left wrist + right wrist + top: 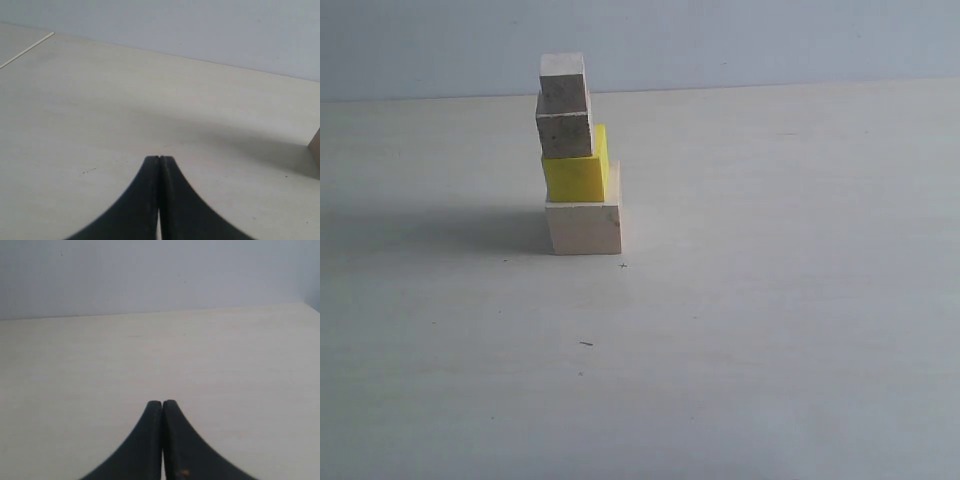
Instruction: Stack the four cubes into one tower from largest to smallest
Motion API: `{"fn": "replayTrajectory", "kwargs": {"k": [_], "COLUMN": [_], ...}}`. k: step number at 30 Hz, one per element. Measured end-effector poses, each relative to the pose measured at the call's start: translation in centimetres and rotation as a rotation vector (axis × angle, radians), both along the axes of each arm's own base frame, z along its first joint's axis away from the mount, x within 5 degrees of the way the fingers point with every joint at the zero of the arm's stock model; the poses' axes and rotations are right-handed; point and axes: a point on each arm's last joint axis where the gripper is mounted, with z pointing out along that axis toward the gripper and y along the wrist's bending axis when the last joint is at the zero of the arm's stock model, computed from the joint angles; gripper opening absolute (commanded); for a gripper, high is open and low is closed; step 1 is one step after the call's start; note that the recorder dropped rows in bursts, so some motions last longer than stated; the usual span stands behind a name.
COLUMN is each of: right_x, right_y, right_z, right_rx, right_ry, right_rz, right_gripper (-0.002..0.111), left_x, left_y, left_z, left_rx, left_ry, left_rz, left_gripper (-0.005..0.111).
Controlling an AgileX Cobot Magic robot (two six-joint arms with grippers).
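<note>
In the exterior view the tower stands left of centre: the large pale wood cube (pixel 584 227) on the table, the yellow cube (pixel 574 177) on it, then a small greyish cube (pixel 564 134) and a second small greyish cube (pixel 563 83) on top, each a little offset. Neither arm shows in that view. My left gripper (pixel 159 159) is shut and empty over bare table; an edge of a wood cube (pixel 315 148) peeks in at the frame's side. My right gripper (pixel 162 403) is shut and empty, with no cube in its view.
The pale table (pixel 770 330) stretches around the tower, with a plain wall (pixel 770 40) behind. The tower casts a shadow (pixel 440 230) to its left. A tiny dark speck (pixel 586 343) lies in front of the tower.
</note>
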Motion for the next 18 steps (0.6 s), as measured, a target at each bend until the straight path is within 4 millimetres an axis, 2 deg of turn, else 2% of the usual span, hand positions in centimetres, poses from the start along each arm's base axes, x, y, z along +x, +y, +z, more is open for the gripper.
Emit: {"fn": "replayTrajectory", "kwargs": {"k": [18], "right_x": [-0.02], "right_y": [0.0], "right_z": [-0.06], "right_rx": [-0.002], "right_ry": [0.007], "right_rz": [0.0], "right_gripper": [0.0], "left_x": [0.01], "left_y": [-0.08], "left_z": [0.0], "left_rx": [0.0], "left_ry": [0.0], "left_rz": [-0.015], "left_gripper": [0.0]}}
